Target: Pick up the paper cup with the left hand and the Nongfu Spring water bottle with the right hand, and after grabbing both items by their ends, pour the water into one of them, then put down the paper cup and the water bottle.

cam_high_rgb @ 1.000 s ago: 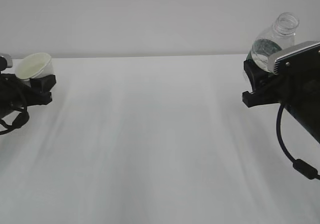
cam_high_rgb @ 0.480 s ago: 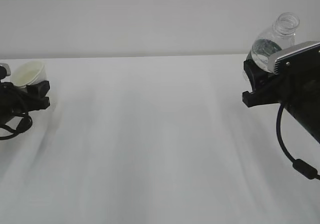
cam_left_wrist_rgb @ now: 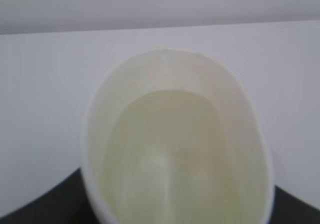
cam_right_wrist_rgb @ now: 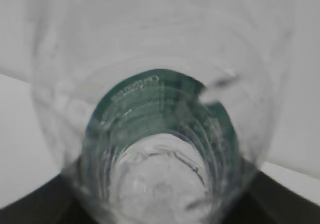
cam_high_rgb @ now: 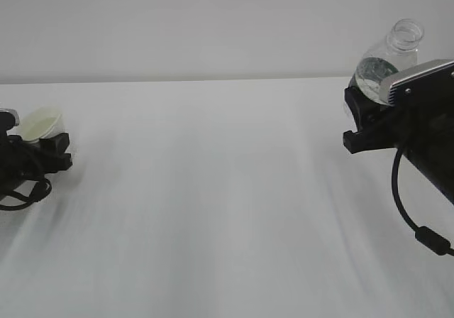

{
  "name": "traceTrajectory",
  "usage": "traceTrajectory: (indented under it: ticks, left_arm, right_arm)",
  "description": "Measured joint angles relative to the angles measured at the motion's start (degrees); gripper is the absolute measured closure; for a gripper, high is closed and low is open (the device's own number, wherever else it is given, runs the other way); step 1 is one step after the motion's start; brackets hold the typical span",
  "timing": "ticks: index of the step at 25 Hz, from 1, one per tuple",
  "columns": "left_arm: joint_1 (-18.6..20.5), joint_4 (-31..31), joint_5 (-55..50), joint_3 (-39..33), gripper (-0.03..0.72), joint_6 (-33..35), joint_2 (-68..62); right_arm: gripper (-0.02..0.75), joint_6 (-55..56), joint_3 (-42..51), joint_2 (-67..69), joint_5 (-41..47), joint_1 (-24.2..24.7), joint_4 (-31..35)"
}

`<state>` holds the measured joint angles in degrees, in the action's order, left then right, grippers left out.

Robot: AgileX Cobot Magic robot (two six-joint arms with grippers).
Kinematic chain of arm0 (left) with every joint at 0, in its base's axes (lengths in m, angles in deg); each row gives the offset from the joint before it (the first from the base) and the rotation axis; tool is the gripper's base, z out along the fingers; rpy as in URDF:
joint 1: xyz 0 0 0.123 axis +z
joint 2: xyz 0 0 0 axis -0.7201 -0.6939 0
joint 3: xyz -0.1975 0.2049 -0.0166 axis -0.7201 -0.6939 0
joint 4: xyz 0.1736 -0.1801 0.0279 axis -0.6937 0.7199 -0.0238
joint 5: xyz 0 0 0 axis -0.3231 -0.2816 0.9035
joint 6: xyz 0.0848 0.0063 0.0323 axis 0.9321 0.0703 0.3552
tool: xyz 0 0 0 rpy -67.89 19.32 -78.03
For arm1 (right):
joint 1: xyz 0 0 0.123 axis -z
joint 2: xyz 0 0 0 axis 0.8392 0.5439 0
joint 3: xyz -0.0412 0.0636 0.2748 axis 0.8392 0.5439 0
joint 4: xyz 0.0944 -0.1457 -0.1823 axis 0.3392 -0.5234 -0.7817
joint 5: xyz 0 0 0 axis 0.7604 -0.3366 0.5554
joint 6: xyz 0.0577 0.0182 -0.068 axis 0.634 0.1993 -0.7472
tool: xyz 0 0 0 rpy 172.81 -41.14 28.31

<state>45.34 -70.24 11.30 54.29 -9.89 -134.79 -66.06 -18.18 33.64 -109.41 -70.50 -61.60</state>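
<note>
The white paper cup [cam_high_rgb: 40,122] sits tilted in my left gripper [cam_high_rgb: 44,146] at the far left, low over the table. In the left wrist view the paper cup [cam_left_wrist_rgb: 175,144] fills the frame, its cream inside facing the camera and dark fingers [cam_left_wrist_rgb: 42,204] at its lower sides. Whether water is in it I cannot tell. My right gripper [cam_high_rgb: 363,116] is shut on the base of the Nongfu Spring water bottle [cam_high_rgb: 386,57], which leans with its open neck up and to the right. The right wrist view looks along the bottle [cam_right_wrist_rgb: 155,134] past its green label [cam_right_wrist_rgb: 145,91].
The white table [cam_high_rgb: 227,190] stretches between the two arms, with a plain pale wall behind. A black cable [cam_high_rgb: 411,226] hangs from the right arm towards the table. Nothing else stands on the surface.
My left gripper has sunk towards the table and drifted slightly left, carrying the cup down with it. The right arm and bottle have not moved.
</note>
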Motion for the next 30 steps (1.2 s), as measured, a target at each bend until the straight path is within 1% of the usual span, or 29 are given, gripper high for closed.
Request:
traceTrajectory:
  ticks: [13, 15, 19, 20, 23, 30]
  left_arm:
    - [0.0, 0.1, 0.5, 0.0, 0.276, 0.1, -1.0]
    - [0.0, 0.1, 0.6, 0.0, 0.248, 0.1, -1.1]
    - [0.0, 0.3, 1.1, 0.1, 0.106, 0.1, -1.1]
    - [0.0, 0.4, 1.1, 0.2, 0.085, 0.1, -1.1]
    - [0.0, 0.4, 1.2, 0.3, 0.064, 0.1, -1.1]
    - [0.0, 0.5, 1.3, 0.3, 0.061, 0.1, -1.1]
  right_arm:
    - [0.291, 0.0, 0.0, 0.0, 0.3, 0.0, -0.1]
    - [0.291, 0.0, 0.0, 0.0, 0.3, 0.0, -0.1]
    - [0.291, 0.0, 0.0, 0.0, 0.4, 0.0, -0.1]
    - [0.291, 0.0, 0.0, 0.0, 0.4, 0.0, -0.1]
    - [0.291, 0.0, 0.0, 0.0, 0.4, 0.0, -0.1]
    - [0.291, 0.0, 0.0, 0.0, 0.5, 0.0, -0.1]
